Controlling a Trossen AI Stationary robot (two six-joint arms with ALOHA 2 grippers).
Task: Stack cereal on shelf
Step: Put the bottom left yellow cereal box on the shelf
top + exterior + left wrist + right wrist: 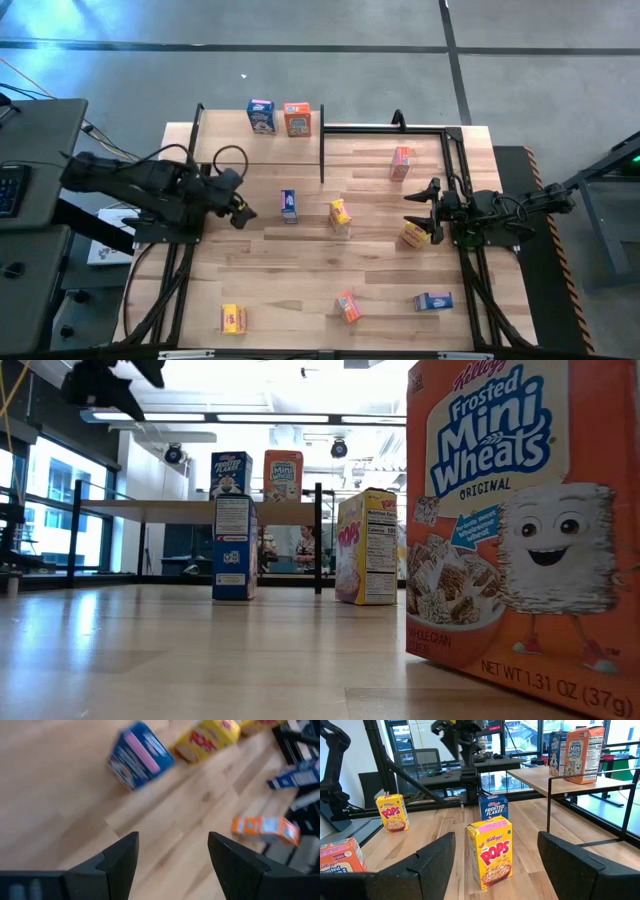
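Observation:
The shelf [230, 140] stands at the table's far left, with a blue cereal box [261, 115] and an orange one [297, 118] upright on it. Several more cereal boxes are spread over the tabletop; nearest to my left gripper are a blue one [289, 205] and a yellow one [340, 214]. My left gripper [240, 212] hangs open and empty above the table, left of that blue box [140, 755]. My right gripper [425, 210] waits open at the right edge, pointing level at the yellow box [490, 852], which stands well ahead of its fingers.
An orange box [400, 162] stands at the far right, and a yellow one [415, 235] lies close beside my right gripper. Near the front edge are a yellow [233, 318], an orange [348, 306] and a blue box [433, 301]. A black rail [385, 128] runs right of the shelf.

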